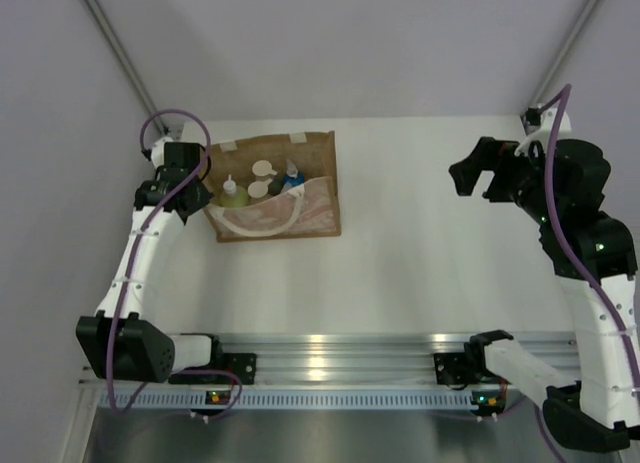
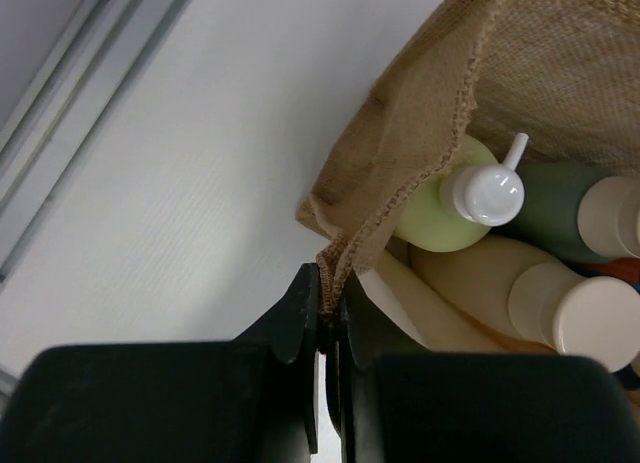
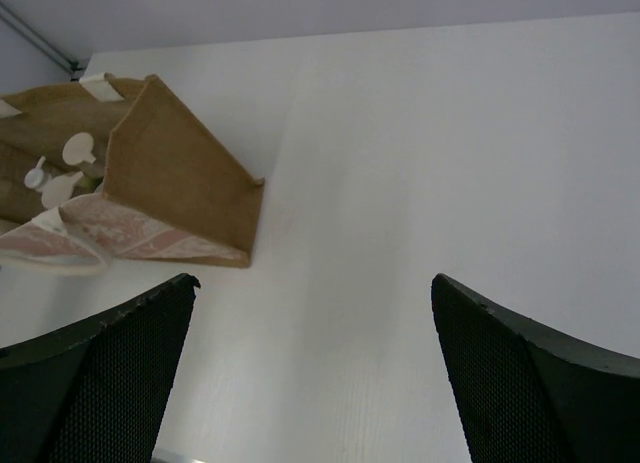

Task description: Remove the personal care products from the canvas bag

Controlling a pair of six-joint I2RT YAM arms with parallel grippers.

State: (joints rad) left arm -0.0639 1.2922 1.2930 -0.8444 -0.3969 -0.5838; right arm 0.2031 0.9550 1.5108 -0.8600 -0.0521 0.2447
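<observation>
The tan canvas bag (image 1: pixel 300 173) stands open at the back left of the table, with cream handles and a pale pinkish front panel. Bottles stand inside it: a yellow-green one with a white nozzle cap (image 2: pixel 455 198), a grey-green one (image 2: pixel 560 208), a beige one (image 2: pixel 500 278), a cream one (image 2: pixel 415 303) and a blue one (image 1: pixel 292 180). My left gripper (image 2: pixel 328 288) is shut on the bag's left top edge (image 2: pixel 345 253). My right gripper (image 3: pixel 312 288) is open and empty, held high at the right, far from the bag (image 3: pixel 180 178).
White table (image 1: pixel 440 253) with grey walls around it. An aluminium rail (image 1: pixel 340 348) with both arm bases runs along the near edge. A slanted wall strut (image 1: pixel 120 48) stands behind the left arm.
</observation>
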